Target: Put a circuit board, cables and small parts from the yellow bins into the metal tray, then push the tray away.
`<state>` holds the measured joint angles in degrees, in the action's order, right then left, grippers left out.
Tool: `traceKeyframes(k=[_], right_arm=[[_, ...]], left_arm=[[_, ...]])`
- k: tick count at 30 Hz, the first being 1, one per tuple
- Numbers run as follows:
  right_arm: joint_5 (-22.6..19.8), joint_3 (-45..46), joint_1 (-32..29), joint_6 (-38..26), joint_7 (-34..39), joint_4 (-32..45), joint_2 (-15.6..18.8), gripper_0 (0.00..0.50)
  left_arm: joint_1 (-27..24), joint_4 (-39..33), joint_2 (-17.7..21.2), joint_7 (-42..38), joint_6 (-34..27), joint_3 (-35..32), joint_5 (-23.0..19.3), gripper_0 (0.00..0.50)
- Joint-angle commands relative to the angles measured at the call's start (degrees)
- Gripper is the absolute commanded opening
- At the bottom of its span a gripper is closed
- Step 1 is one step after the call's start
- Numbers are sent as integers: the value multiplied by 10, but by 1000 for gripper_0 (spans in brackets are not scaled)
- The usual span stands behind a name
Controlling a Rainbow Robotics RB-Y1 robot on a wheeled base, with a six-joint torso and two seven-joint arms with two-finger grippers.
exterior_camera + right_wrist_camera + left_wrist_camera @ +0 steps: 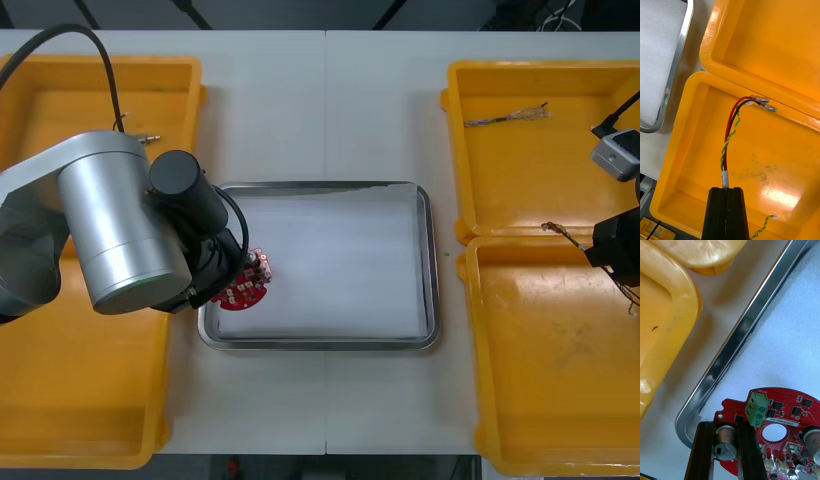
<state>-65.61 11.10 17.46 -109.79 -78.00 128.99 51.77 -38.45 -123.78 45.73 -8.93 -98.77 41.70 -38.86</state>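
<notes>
A round red circuit board (246, 284) sits at the near left corner of the metal tray (431, 262), over its white inside. My left gripper (236, 272) is there, mostly hidden under the arm. In the left wrist view the left gripper (723, 423) is shut on the circuit board (784, 414), with a silver capacitor between the fingers. My right gripper (727, 189) is shut on a red, black and yellow-green cable (730, 131) above the near right yellow bin (763, 157). From the front, that cable (562, 234) hangs near the wall between the two right bins.
A thin cable (510, 116) lies in the far right bin (540, 165). The held cable's other yellow-green end (762, 226) hangs over the near right bin. The two left bins (80, 400) lie under my left arm. The tray rim (733, 341) runs close beside the left bin.
</notes>
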Motion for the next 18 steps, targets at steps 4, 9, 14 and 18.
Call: traceKeyframes(k=[4,9,14,18], right_arm=[[4,-6,16,-2,16,15,-3,0],[4,-6,16,-2,16,15,-3,0],[4,-6,16,-2,16,15,-3,0],[4,-6,16,-2,16,15,-3,0]], left_arm=[[-22,36,-49,11,-6,41,54,0],[-22,61,-64,11,4,52,61,0],[-22,66,-66,4,21,72,56,0],[-22,66,-65,-3,34,88,56,0]])
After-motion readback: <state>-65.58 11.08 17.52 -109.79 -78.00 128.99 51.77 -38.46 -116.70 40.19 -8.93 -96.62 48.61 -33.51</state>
